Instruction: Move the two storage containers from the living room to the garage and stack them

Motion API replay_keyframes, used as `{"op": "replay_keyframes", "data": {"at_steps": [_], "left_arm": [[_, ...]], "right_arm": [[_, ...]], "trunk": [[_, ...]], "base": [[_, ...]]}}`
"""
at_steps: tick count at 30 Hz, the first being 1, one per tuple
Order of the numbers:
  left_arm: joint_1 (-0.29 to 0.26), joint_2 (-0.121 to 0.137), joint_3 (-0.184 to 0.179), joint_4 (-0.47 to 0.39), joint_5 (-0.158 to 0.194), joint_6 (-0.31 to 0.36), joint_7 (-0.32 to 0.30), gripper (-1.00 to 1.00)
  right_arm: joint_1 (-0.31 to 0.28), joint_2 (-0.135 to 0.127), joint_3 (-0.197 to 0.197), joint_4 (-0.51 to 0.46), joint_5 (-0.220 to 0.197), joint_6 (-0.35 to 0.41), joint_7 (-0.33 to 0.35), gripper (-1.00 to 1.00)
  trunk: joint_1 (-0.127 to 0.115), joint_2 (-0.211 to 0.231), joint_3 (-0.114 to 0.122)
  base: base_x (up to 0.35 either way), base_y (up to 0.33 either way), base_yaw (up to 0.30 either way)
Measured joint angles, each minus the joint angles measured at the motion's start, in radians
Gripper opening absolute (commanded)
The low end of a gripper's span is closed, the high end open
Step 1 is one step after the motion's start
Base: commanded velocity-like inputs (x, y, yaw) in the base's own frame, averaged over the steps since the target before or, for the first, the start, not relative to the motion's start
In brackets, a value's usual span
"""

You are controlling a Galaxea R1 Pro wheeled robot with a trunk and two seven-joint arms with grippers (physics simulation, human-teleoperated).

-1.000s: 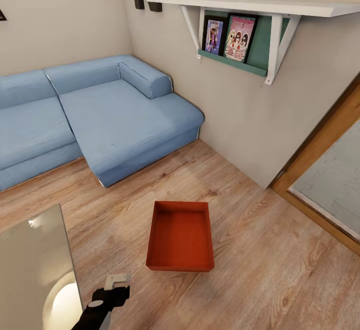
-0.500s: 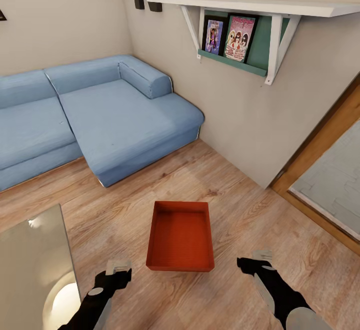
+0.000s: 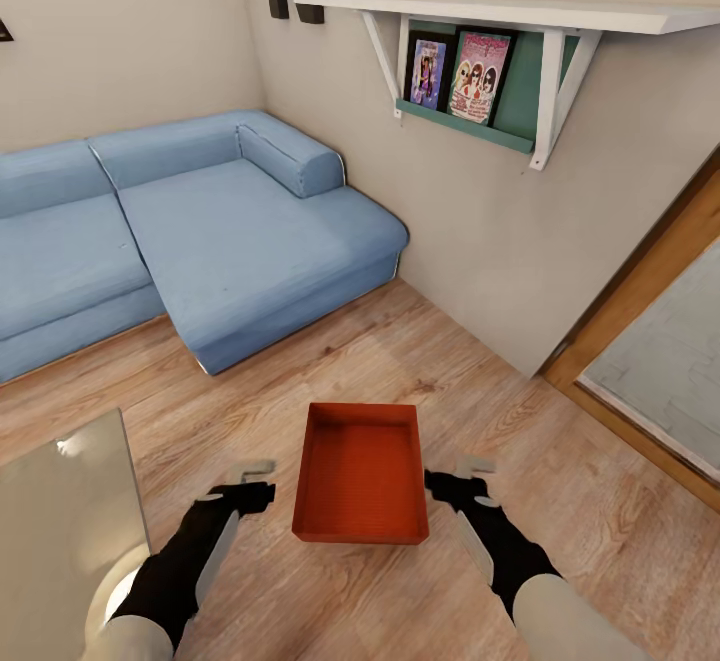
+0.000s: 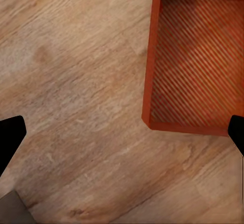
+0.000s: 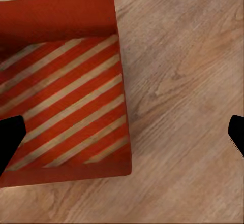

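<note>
Both arms are black along the forearm and wrist, turning pale grey-white at the rounded upper segments. The left gripper (image 3: 252, 482) and right gripper (image 3: 463, 481) have black bodies with light grey, flat, angular fingers (image 3: 251, 466); fingertips show black in the wrist views

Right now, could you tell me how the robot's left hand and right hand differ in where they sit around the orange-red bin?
The left hand flanks the bin on its sofa-facing side; the right hand flanks its door-facing side. The left hand stands farther off the wall, the right nearer. Both are open, over wood floor, touching nothing.

Orange-red storage container (image 5: 66, 87) on wood plank floor (image 5: 183, 107)
</note>
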Motion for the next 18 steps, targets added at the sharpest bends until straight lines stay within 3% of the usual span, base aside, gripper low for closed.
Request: {"op": "replay_keyframes", "data": {"at_steps": [4, 5, 6, 9, 12, 18], "left_arm": [[-0.033, -0.013, 0.001, 0.071, 0.005, -0.079, -0.002, 1.0], [-0.04, -0.016, 0.002, 0.104, 0.007, -0.145, -0.004, 1.0], [-0.043, -0.018, 0.003, 0.121, 0.007, -0.169, -0.004, 1.0], [-0.048, -0.025, 0.003, 0.142, 0.006, -0.189, -0.005, 1.0], [-0.057, -0.049, 0.002, 0.21, -0.003, -0.211, -0.004, 1.0], [-0.067, -0.055, 0.002, 0.221, -0.008, -0.211, -0.004, 1.0]], "right_arm": [[0.0, 0.005, 0.004, -0.002, 0.004, -0.031, -0.006, 1.0], [0.0, 0.006, 0.005, -0.001, 0.003, -0.038, -0.01, 1.0], [0.0, 0.007, 0.005, 0.0, 0.002, -0.039, -0.011, 1.0], [0.001, 0.007, 0.005, 0.002, 0.001, -0.039, -0.011, 1.0], [0.001, 0.006, 0.004, 0.004, -0.002, -0.038, -0.009, 1.0], [0.001, 0.007, 0.004, 0.003, 0.002, -0.037, -0.007, 1.0]], "trunk": [[0.0, 0.0, 0.0], [0.0, 0.0, 0.0], [0.0, 0.0, 0.0], [0.0, 0.0, 0.0], [0.0, 0.0, 0.0], [0.0, 0.0, 0.0]], "base": [[0.0, 0.0, 0.0], [0.0, 0.0, 0.0], [0.0, 0.0, 0.0], [0.0, 0.0, 0.0], [0.0, 0.0, 0.0], [0.0, 0.0, 0.0]]}}
